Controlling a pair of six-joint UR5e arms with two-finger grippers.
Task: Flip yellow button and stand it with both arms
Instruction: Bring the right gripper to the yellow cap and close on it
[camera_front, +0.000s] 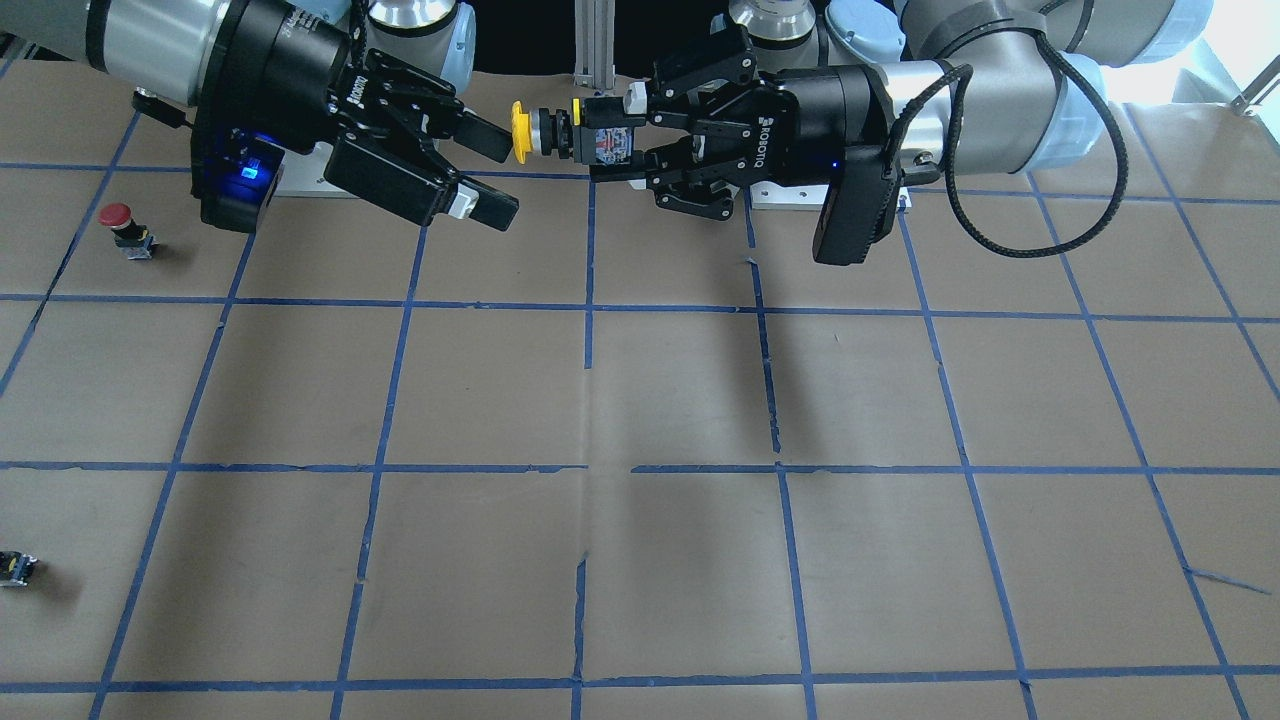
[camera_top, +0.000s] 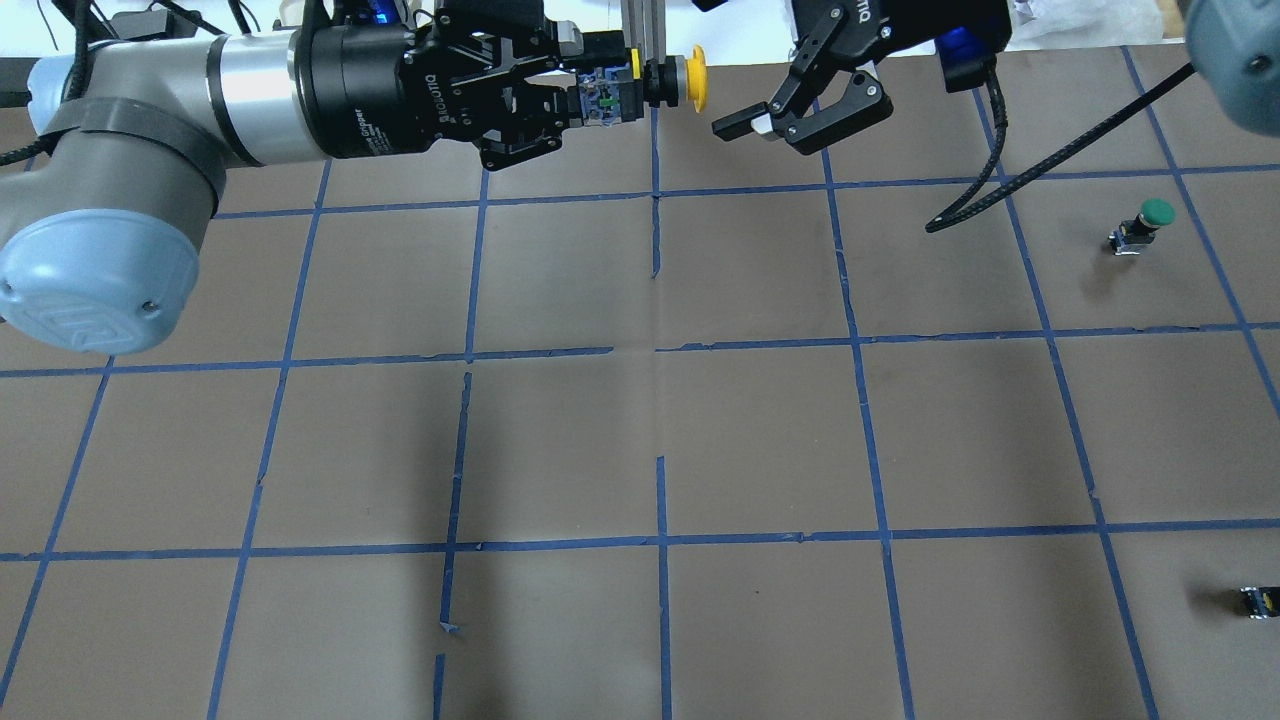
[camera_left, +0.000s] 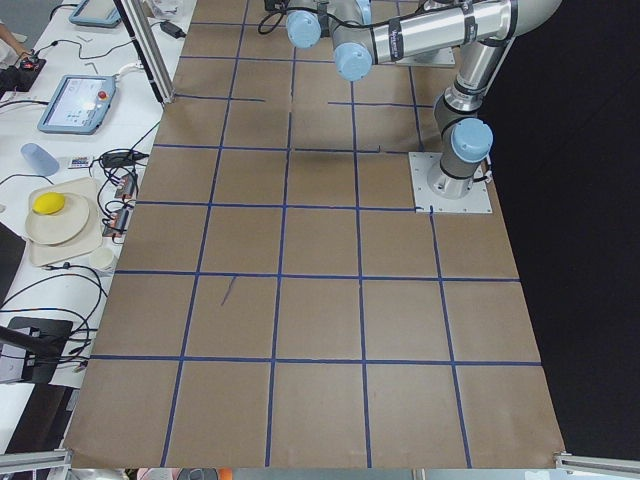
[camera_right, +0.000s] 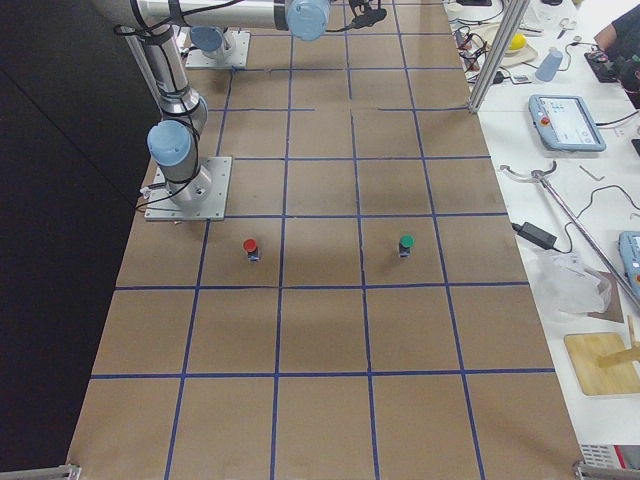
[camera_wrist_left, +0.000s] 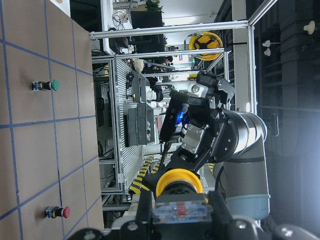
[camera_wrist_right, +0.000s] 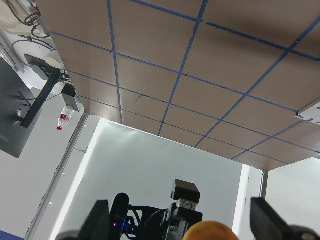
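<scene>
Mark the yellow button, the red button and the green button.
yellow button (camera_front: 520, 131), exterior front-facing view, on its yellow cap.
red button (camera_front: 116, 213), exterior front-facing view, on its red cap.
green button (camera_top: 1157, 211), overhead exterior view, on its green cap.

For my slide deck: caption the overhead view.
In mid-air, the left gripper holds the yellow button sideways, cap toward the open right gripper.
</scene>
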